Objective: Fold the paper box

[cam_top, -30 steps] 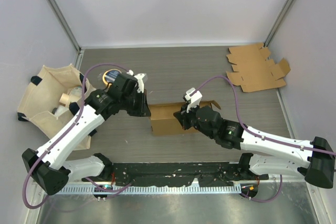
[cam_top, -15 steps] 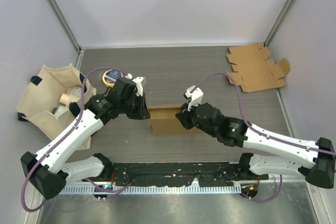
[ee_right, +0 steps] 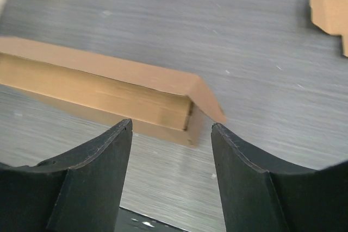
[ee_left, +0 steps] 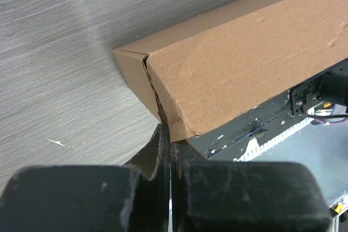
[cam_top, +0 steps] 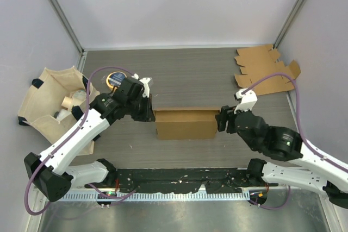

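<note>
Closing step: left end effector (ee_left: 169, 137) pinches corner of paper box (cam_top: 185, 124). Right end effector (ee_right: 171, 129) spread, empty, box end just ahead. Next, probably: tuck protruding flap (ee_right: 207, 99) inward.

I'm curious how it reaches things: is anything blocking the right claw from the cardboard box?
Nothing visible does. The right gripper, jaws open, sits just off the right end of the paper box, with only table surface between them.

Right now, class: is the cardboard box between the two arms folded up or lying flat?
Folded up: the box stands as a long block with its lid still open.
</note>
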### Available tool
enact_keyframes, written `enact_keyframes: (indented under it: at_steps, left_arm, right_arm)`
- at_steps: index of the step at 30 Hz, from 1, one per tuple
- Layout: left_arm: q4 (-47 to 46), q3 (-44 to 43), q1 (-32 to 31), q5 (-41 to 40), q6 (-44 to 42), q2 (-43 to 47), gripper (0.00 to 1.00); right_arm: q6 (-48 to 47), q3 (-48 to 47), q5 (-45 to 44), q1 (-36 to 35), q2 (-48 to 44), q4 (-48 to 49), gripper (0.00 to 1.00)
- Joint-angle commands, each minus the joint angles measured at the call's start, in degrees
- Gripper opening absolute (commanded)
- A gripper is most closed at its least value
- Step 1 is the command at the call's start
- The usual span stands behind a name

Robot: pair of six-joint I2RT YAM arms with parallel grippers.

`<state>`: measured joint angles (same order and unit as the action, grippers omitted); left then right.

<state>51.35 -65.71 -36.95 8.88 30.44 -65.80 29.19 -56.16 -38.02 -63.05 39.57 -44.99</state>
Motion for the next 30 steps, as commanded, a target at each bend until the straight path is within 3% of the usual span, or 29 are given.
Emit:
enact_keyframes:
  at_steps: [1,4,7,14,25,30]
  left_arm:
    - [3.23,-2.75,0.04,-0.8,-2.31,-0.64,0.0]
    - [3.75,-2.93,0.04,-0.71,-2.57,-0.82,0.0]
    - [4.02,-3.19,0.04,-0.89,-2.93,-0.82,0.0]
    - [4.28,-4.07,0.12,0.08,-3.54,-1.44,0.0]
    - [4.72,-3.9,0.47,0.25,-3.98,-1.17,0.0]
    - [4.81,-4.07,0.56,0.25,-3.89,-0.82,0.0]
  right_arm:
    - [0.96,4.03,-7.33,-0.23,-1.68,-0.2,0.6]
    - [-1.59,9.04,-7.24,-0.23,-6.43,3.67,0.5]
    - [-3.79,11.42,-7.85,-0.24,-11.17,7.01,0.47]
    - [-7.83,15.29,-6.11,-0.23,-11.45,12.73,0.48]
    - [-5.02,14.86,0.23,-0.23,-8.99,10.63,0.54]
    - [-2.74,14.33,-6.25,-0.15,-6.79,9.48,0.57]
